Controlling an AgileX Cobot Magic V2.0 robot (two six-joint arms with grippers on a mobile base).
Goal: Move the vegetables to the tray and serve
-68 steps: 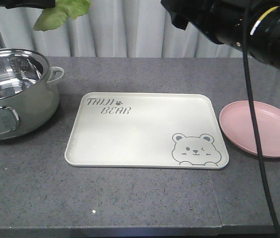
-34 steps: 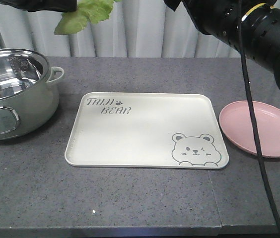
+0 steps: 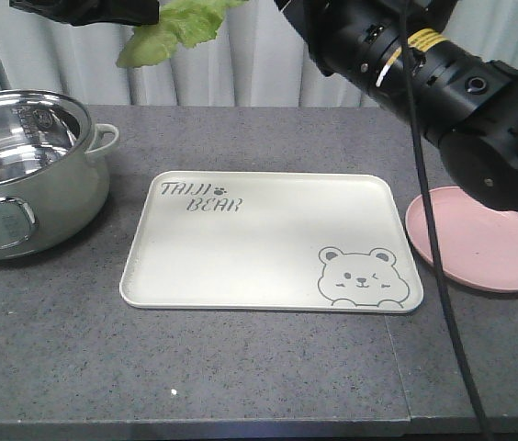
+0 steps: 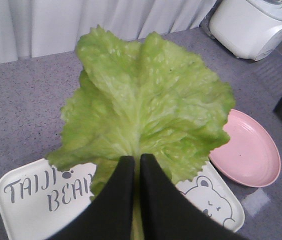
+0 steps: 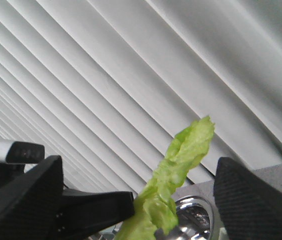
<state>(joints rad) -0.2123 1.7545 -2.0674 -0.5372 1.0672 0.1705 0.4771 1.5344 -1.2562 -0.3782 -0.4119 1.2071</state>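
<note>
Pale pleated curtains (image 3: 241, 55) back a grey speckled tabletop (image 3: 268, 367). High above it, at the top of the front view, hangs the lettuce leaf (image 3: 178, 28). The left fingers (image 4: 116, 200) are closed narrowly on the stem end of its pale rib. The leaf's long axis runs straight out from the fingertips, and the crinkled blade fans away from them.

In the wrist view the tray (image 4: 26, 210) lies beneath the leaf, its lettering and bear showing past the leaf's edges. From the front, the leaf sits up over the tray's far left corner, with the tray (image 3: 259, 239) bare below it. The left arm is holding the leaf still there.

The right fingers (image 5: 253, 200) stand wide apart and grip nothing. The right arm (image 3: 443, 83) reaches over the pink plate (image 3: 489, 243), so the left arm is nearer the leaf. A steel pot (image 3: 29, 175) stands left of the tray.
</note>
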